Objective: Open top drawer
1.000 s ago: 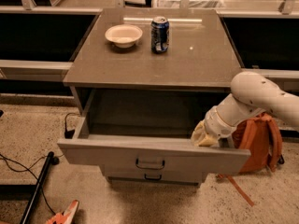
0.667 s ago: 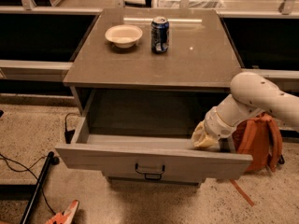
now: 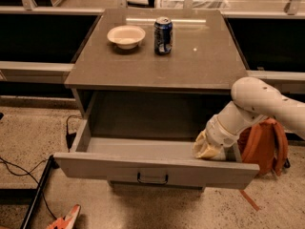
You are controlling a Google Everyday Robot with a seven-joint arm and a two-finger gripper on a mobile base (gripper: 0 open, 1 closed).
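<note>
The top drawer (image 3: 114,168) stands pulled far out of the grey cabinet, its pale grey inside showing and looking empty. Its small dark loop handle (image 3: 152,178) sits at the centre of the front panel. My white arm comes in from the right and bends down into the drawer's right end. My gripper (image 3: 208,148) is at the drawer's right inner corner, just behind the front panel, with a tan cover over it. The lower drawers are hidden under the open one.
A cream bowl (image 3: 126,36) and a blue soda can (image 3: 163,36) stand on the cabinet top (image 3: 200,61). An orange backpack (image 3: 267,144) leans on the floor at the cabinet's right. Black cables (image 3: 28,185) and an orange tool (image 3: 64,218) lie on the floor at left.
The drawer has slid further out toward the camera, and my gripper has come forward with it at its right end.
</note>
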